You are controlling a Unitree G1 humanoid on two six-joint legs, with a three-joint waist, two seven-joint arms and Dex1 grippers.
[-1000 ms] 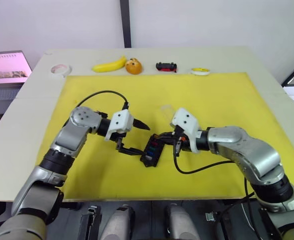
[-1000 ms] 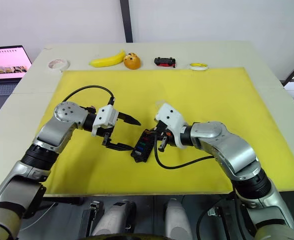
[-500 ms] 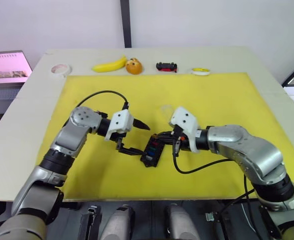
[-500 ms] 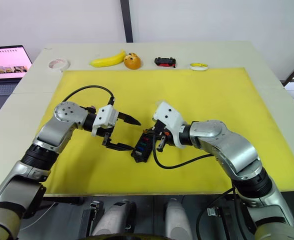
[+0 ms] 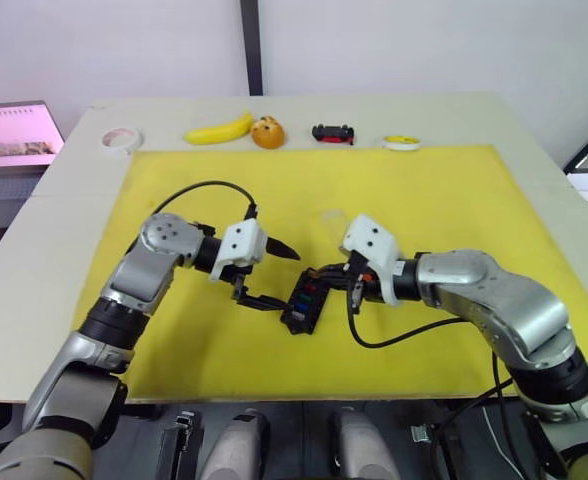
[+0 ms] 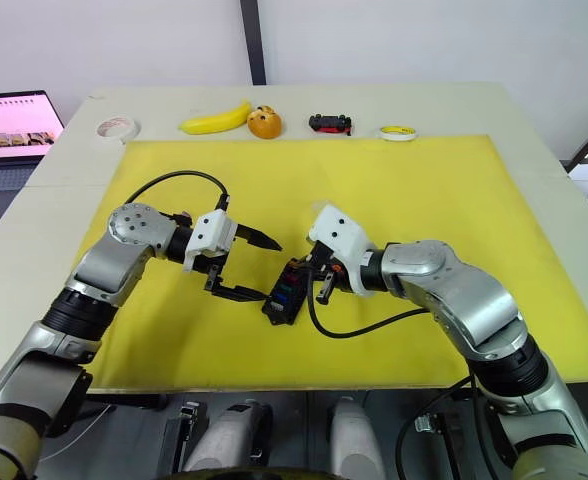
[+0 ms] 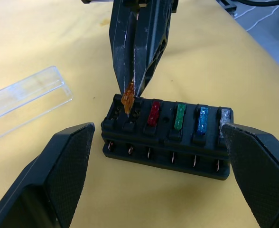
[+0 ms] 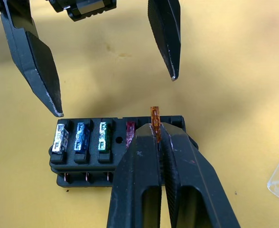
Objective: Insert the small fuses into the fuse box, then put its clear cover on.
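Note:
The black fuse box (image 5: pixel 302 300) lies on the yellow mat (image 5: pixel 444 190) between my two grippers. Red (image 7: pixel 154 112), green (image 7: pixel 179 116), blue (image 7: pixel 202 119) and grey (image 7: pixel 223 122) small fuses sit in one row of its slots. My right gripper (image 8: pixel 157 130) is shut on an orange fuse (image 7: pixel 127 99), whose blades touch the slot beside the red one. My left gripper (image 5: pixel 282 280) is open, its fingers (image 8: pixel 32 52) straddling the box without touching it. The clear cover (image 7: pixel 21 97) lies flat on the mat just beyond the box.
Along the far table edge lie a banana (image 5: pixel 219 129), an orange toy (image 5: pixel 267 132), a black-and-red toy car (image 5: pixel 333 132), a yellow tape roll (image 5: pixel 401 142) and a white tape roll (image 5: pixel 120 138). A laptop (image 5: pixel 12 135) stands off the table's left.

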